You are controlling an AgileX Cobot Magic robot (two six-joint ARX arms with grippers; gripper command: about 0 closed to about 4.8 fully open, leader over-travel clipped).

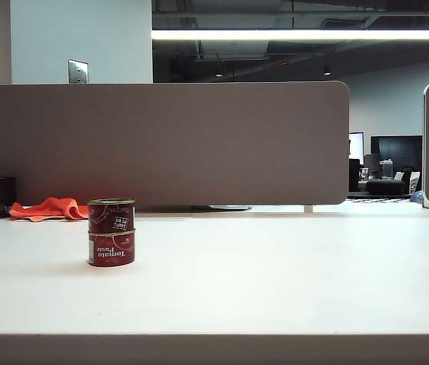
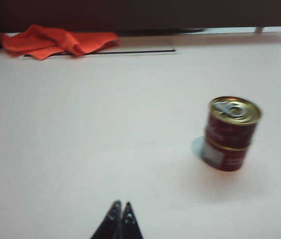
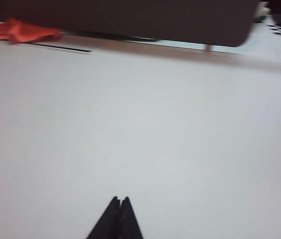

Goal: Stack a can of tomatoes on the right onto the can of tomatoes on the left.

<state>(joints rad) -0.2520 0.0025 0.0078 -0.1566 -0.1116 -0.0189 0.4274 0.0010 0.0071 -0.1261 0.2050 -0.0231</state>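
The stacked tomato cans [image 1: 111, 233] stand on the white table [image 1: 275, 274]; an orange cloth [image 1: 49, 208] lies behind.

Both tomato cans [image 1: 111, 233]: metal, glossy red paper labels, shiny gold lid w/ pull tab. Table [image 1: 275, 274]: smooth matt off-white. Orange rag [image 1: 47, 208]: soft cloth. Left gripper [image 2: 120, 205] & right gripper [image 3: 120, 200]: matt black jaws, pressed together above table.
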